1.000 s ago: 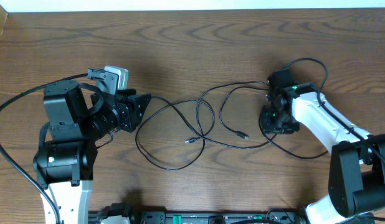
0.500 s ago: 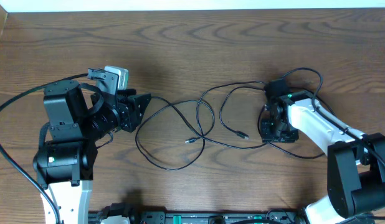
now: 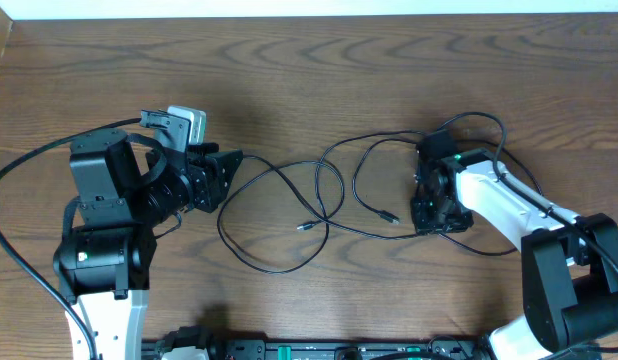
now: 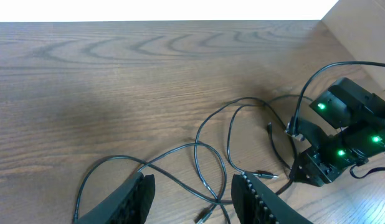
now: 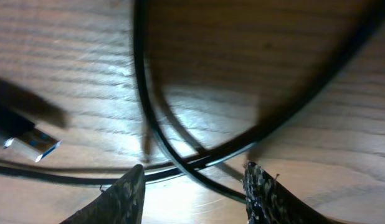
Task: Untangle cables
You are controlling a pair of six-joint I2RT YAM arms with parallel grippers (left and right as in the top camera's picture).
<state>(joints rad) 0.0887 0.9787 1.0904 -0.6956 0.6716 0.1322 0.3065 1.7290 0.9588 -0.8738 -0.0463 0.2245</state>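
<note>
Several thin black cables [image 3: 324,190] lie in tangled loops on the wooden table between the arms, with plug ends at the middle [image 3: 307,227] and to the right [image 3: 391,217]. No white cable shows. My left gripper [image 3: 229,172] is open and empty, held above the loops' left end; its jaws [image 4: 192,186] frame the cables [image 4: 208,168] below. My right gripper [image 3: 426,220] points down at the loops' right end. Its jaws [image 5: 192,173] are open just above the table, with crossing black cables [image 5: 146,118] between them and a silver plug [image 5: 40,142] at the left.
The right arm's own thicker black cable [image 3: 484,118] arcs above its wrist. The table's far edge [image 3: 309,16] runs along the top. A black base rail [image 3: 319,350] sits at the front edge.
My right gripper has shifted a little left and down onto the cables' right end. The left arm and the cable loops have not moved.
</note>
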